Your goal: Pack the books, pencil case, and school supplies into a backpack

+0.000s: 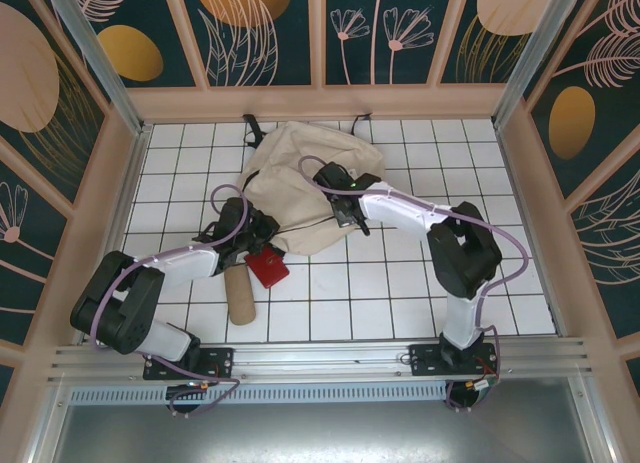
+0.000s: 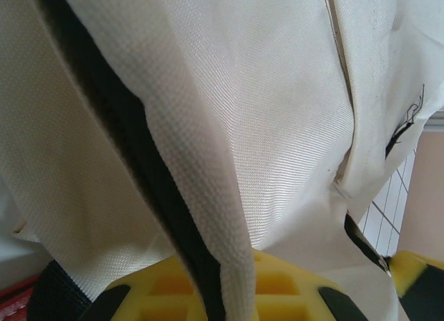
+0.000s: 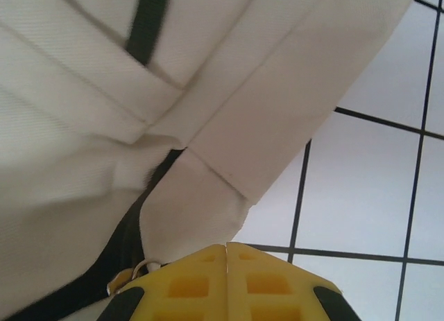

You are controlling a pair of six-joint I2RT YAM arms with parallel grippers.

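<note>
Top external, left to right: our left gripper (image 1: 252,226) is closed on the backpack (image 1: 300,168)'s near-left edge, with the pencil case (image 1: 238,295) and red school supplies (image 1: 267,267) lying just beside. Our right gripper (image 1: 345,215) is clamped on its near-right hem. We judge we're opening it; next, pull the mouth apart.

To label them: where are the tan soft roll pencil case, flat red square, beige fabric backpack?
tan pencil case (image 1: 240,301): top view, mid roll.
red square (image 1: 268,267): top view, its centre.
beige backpack (image 1: 300,178): top view, upper fabric panel.
</note>
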